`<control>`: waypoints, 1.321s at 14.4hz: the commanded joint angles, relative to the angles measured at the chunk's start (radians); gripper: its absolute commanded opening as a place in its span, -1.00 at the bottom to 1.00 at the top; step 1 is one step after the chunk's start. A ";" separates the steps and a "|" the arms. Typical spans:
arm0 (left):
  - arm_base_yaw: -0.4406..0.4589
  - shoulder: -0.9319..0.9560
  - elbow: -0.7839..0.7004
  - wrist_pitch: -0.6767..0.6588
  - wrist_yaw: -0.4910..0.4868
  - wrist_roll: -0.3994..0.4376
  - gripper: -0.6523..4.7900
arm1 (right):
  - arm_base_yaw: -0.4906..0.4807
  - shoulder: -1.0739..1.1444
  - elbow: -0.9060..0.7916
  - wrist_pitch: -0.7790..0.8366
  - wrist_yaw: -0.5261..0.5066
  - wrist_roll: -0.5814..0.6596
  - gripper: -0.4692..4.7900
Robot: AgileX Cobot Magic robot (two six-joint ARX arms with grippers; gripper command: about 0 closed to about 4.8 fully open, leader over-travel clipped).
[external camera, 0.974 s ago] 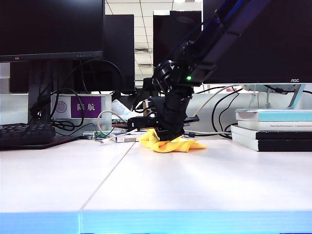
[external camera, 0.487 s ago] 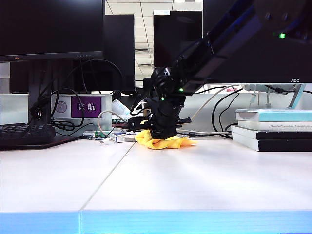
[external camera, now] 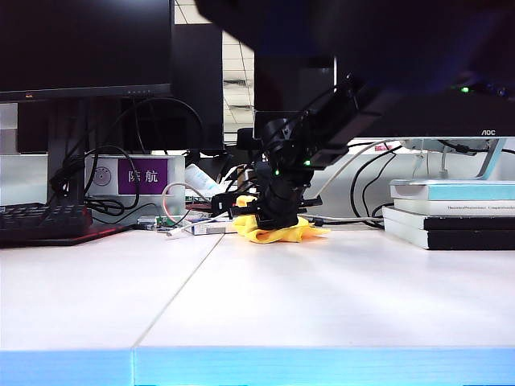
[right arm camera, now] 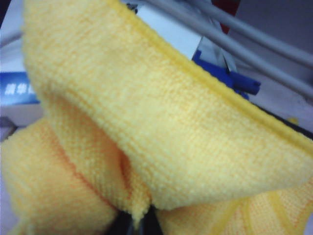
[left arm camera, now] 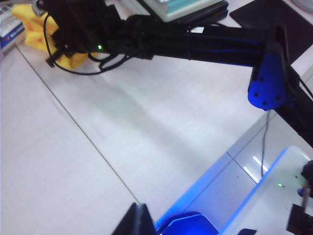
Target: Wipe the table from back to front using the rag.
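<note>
The yellow rag [external camera: 304, 234] lies bunched at the back of the pale table [external camera: 322, 305], just right of its dark seam. My right gripper [external camera: 278, 220] points down onto it and is shut on a fold of the cloth. In the right wrist view the rag [right arm camera: 146, 122] fills the picture, and a pinch of it is caught at the right gripper [right arm camera: 139, 219]. My left gripper [left arm camera: 139, 219] hangs shut and empty above the table [left arm camera: 146, 127] near the front edge, far from the rag [left arm camera: 27, 29].
A stack of books [external camera: 451, 213] lies at the back right. Cables and small boxes [external camera: 201, 225] sit right behind the rag. A black keyboard [external camera: 40, 221] and a box with a purple label [external camera: 133, 177] stand at the back left. Monitors line the rear.
The right arm has stretched out and its upper part now darkens the top of the exterior view. The gripper and the rag have slid slightly toward the back of the table.
</note>
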 commanded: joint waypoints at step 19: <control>0.000 -0.003 0.002 0.001 0.006 0.004 -0.78 | -0.001 -0.006 0.703 -0.591 -0.442 0.160 1.00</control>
